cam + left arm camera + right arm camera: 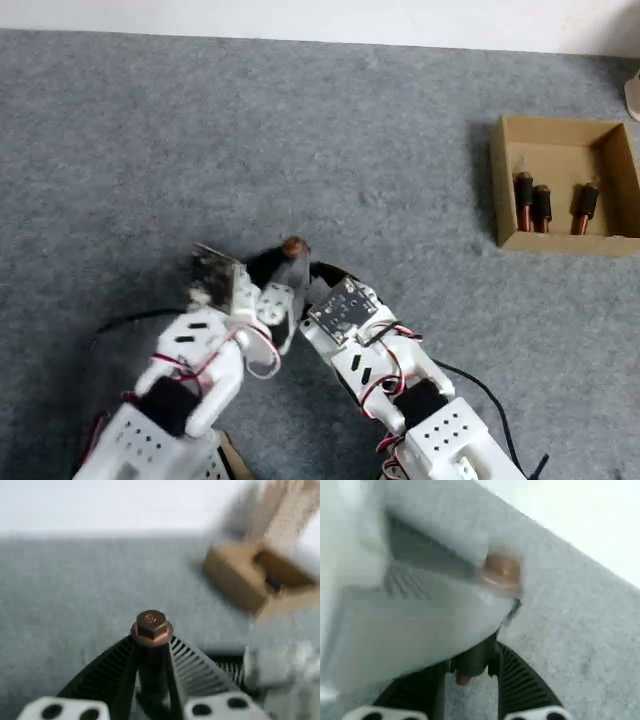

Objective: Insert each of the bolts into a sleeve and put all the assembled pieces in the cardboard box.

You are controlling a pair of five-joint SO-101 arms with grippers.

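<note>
My left gripper is shut on a bolt with a copper hex head; its dark shaft runs down between the ribbed black fingers. My right gripper is shut on a dark sleeve, with a bit of copper showing at its lower end. In the high view the two grippers meet well above the carpet at centre, the left gripper beside the right gripper, with the bolt head on top. In the right wrist view the bolt head hangs blurred just beyond the sleeve.
The cardboard box stands at the right on the grey carpet, holding three assembled copper-and-black pieces. In the left wrist view the box lies ahead of the bolt. Black cables trail from both arm bases.
</note>
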